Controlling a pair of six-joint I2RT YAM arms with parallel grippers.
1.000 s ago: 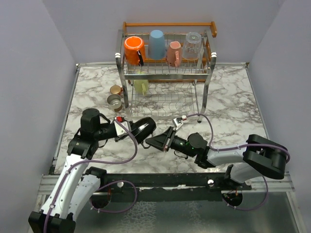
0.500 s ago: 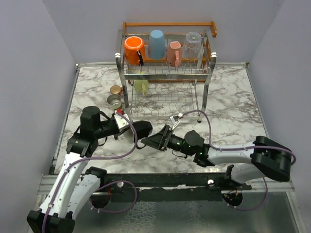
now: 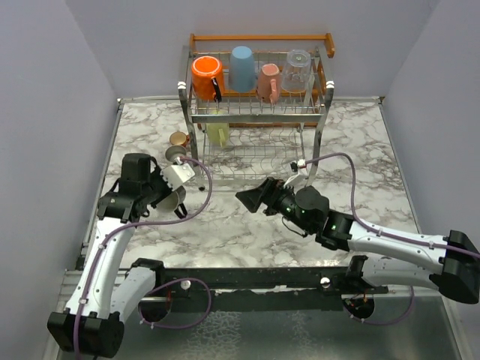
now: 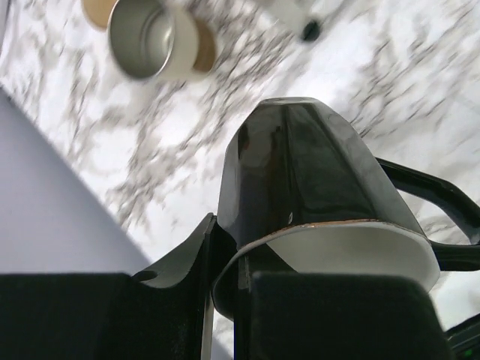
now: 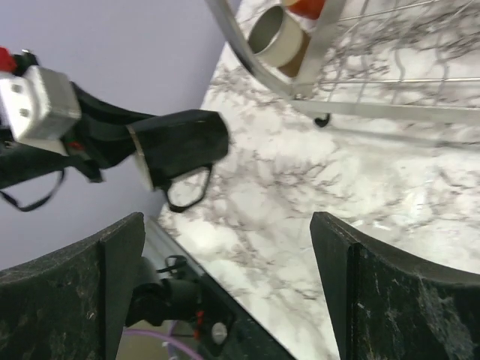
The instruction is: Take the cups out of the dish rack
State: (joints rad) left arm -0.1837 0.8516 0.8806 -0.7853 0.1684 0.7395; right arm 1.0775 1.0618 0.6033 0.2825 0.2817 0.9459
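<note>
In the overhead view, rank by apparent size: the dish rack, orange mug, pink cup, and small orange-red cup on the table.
1. dish rack, by far
2. orange mug
3. pink cup
4. small orange-red cup, though it sits lower, farther from the camera, which may shrink it a little

A second ago the two grippers met at the lower centre of the top view, both at the black mug (image 3: 173, 202) above the bench (image 3: 360, 161). Since then the left gripper (image 3: 168, 199) has closed on the rim of the mug and has drawn back with it to the left part of the frame, so the mug is now well apart from the other arm. The right gripper (image 3: 251, 197) has let the mug go: its jaws were closed before and now stand wide apart with nothing between them. This gripper has also moved a little up and to the right, and its arm now lies stretched out toward the lower right corner.
</note>
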